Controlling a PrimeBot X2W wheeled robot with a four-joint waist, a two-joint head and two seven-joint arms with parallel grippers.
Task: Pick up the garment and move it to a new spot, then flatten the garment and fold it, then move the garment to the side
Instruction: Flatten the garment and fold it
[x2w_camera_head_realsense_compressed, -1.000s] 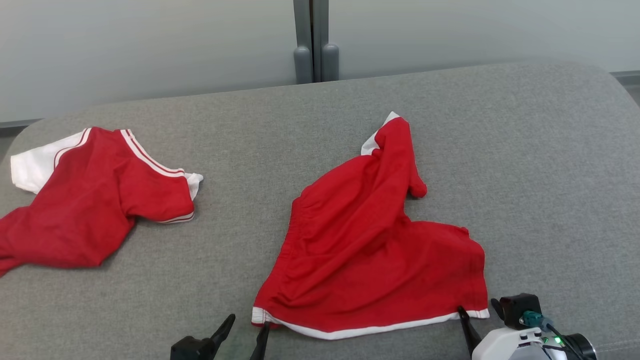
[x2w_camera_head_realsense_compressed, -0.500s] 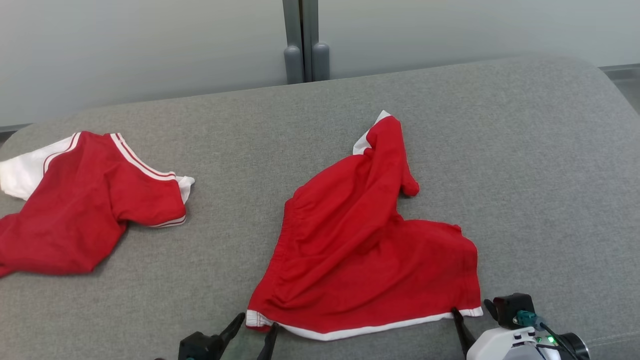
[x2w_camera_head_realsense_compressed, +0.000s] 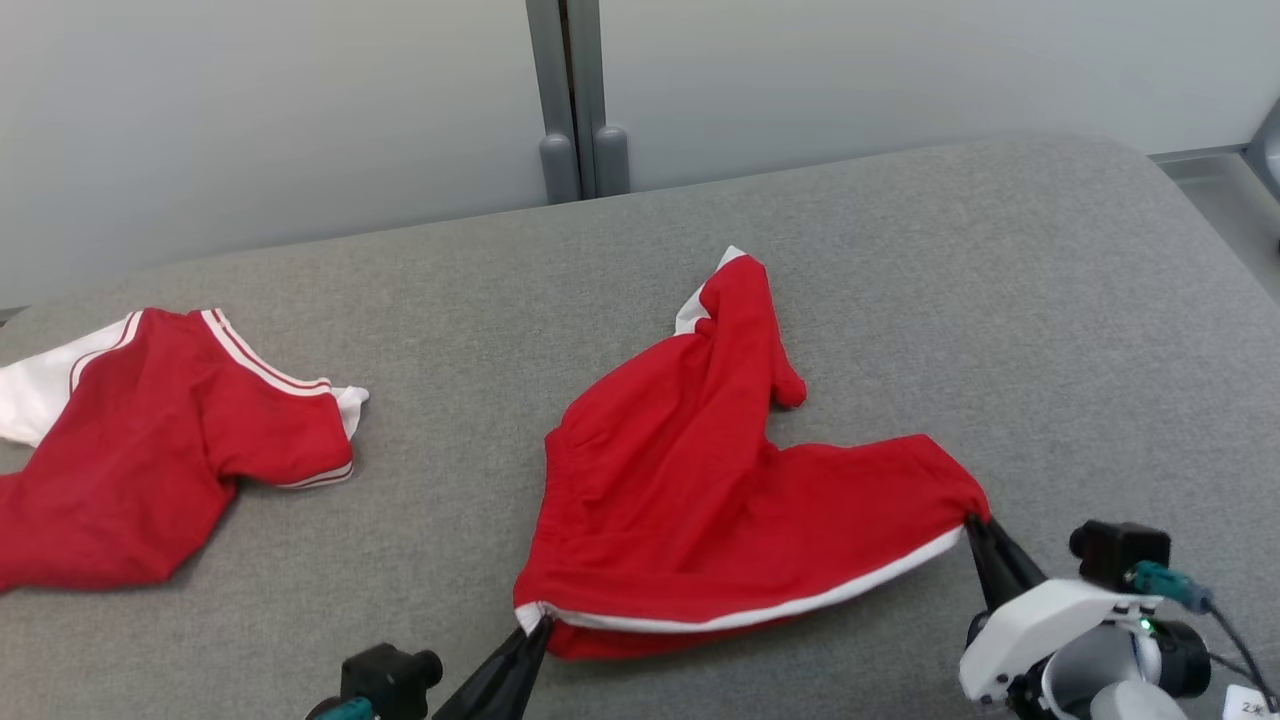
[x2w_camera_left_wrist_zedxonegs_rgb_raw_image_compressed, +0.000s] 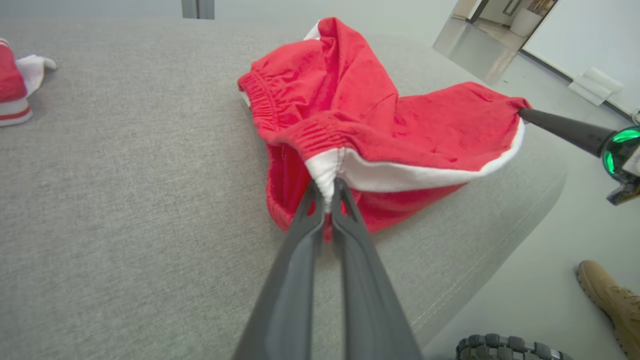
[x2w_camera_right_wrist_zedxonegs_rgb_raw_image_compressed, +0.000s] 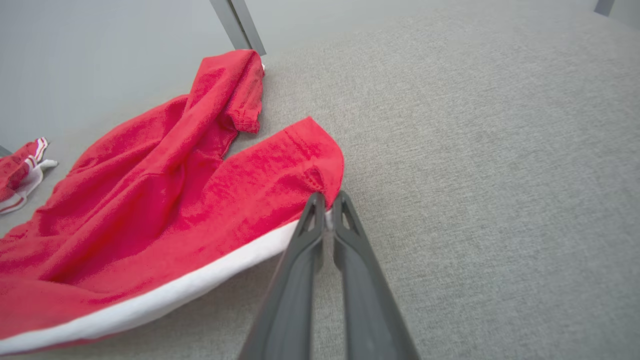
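1. One tan shoe (x2w_camera_left_wrist_zedxonegs_rgb_raw_image_compressed: 611, 300) is on the floor, nearest of all, off the cushion's near-right edge.
2. Left gripper (x2w_camera_head_realsense_compressed: 540, 622), near-left: jaws pinched tight on the garment's (x2w_camera_head_realsense_compressed: 690, 490) near-left corner, w/ white cloth bunched between the tips.
3. Right gripper (x2w_camera_head_realsense_compressed: 972, 520), near-right and a bit farther in: jaws also closed tight, clamping the opposite corner where the white band ends.
4. Hem (x2w_camera_head_realsense_compressed: 760, 608) is a white band stretched between the two grips and raised off the cushion (x2w_camera_head_realsense_compressed: 1050, 330). A red layer hangs under it.
5. The garment is a pair of red shorts, approx. mid-cushion. Its body slopes from the raised hem down to the far part, which rests on the grey fabric.
6. Its far end is a twisted red leg w/ a bit of white trim, lying on the cushion and pointing away.
7. Far-left, well apart: a red top (x2w_camera_head_realsense_compressed: 150, 440) w/ white sleeve and stripes, lying flat.
8. Beyond the cushion's far edge is a pale wall w/ a grey post (x2w_camera_head_realsense_compressed: 570, 110).
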